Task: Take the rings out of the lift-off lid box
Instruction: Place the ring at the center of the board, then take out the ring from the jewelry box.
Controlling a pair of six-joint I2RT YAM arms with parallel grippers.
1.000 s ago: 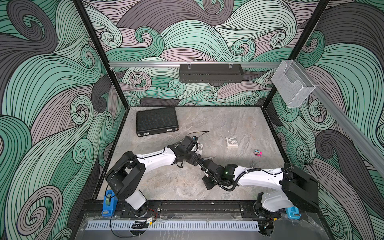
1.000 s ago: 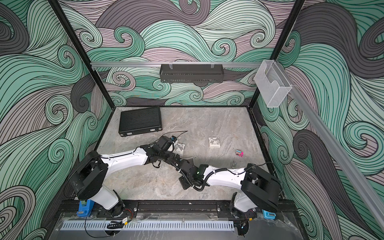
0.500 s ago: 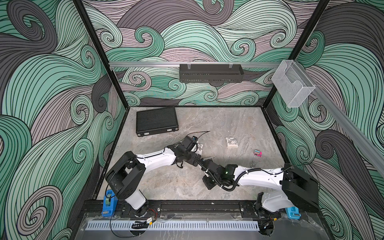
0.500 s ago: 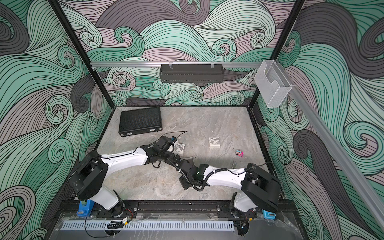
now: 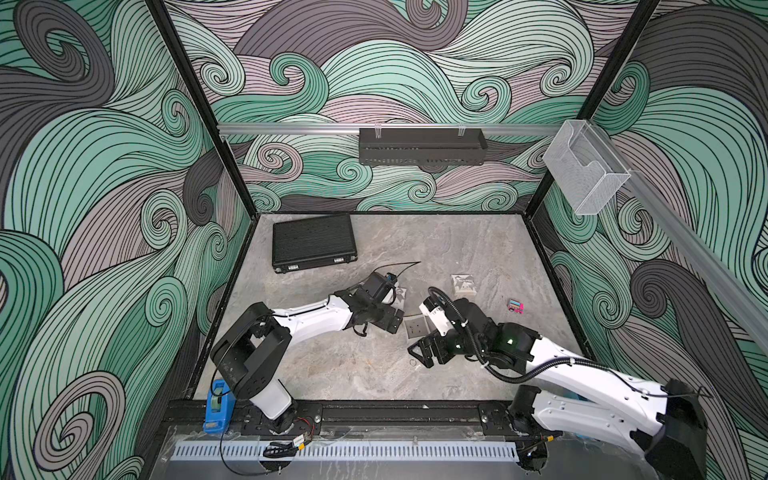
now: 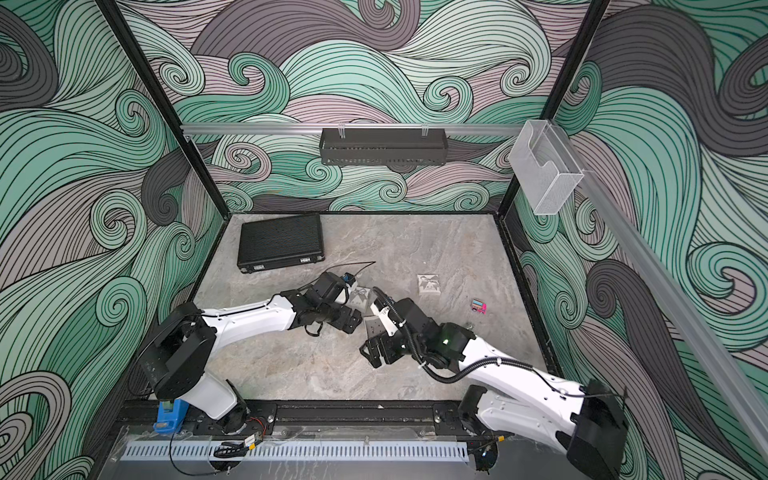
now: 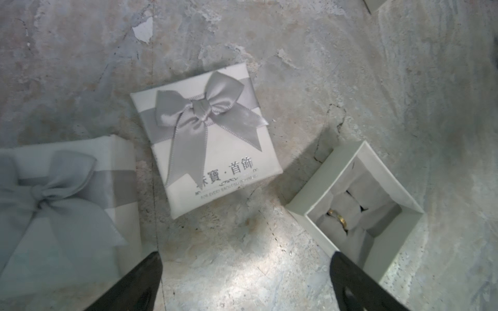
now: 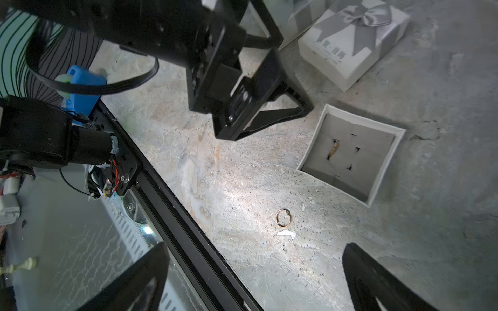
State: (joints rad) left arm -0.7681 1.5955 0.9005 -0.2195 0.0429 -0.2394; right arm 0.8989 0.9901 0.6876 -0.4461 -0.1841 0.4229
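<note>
The lift-off lid box (image 8: 377, 140) stands open on the table, a white base with a grey foam insert, also seen in the left wrist view (image 7: 388, 185) and in a top view (image 5: 415, 328). One gold ring (image 7: 338, 218) sits in a foam slot (image 8: 334, 148). A second thin ring (image 8: 283, 218) lies loose on the table (image 5: 412, 362). My right gripper (image 8: 254, 266) hangs open well above that ring (image 5: 419, 353), apart from it. Beside the box's left edge my left gripper (image 7: 245, 269) is open and empty (image 5: 392, 322). A white bow-topped lid (image 7: 207, 140) lies close by.
A second bow-topped white box (image 7: 62, 202) sits by my left gripper, another (image 5: 463, 284) farther back. A small pink-and-teal item (image 5: 515, 306) lies to the right. A black case (image 5: 313, 245) is at the back left. The black front rail (image 8: 172, 194) runs close to the loose ring.
My right gripper has gone from shut to wide open while rising, and a ring now lies on the table below it. The left arm has not moved.
</note>
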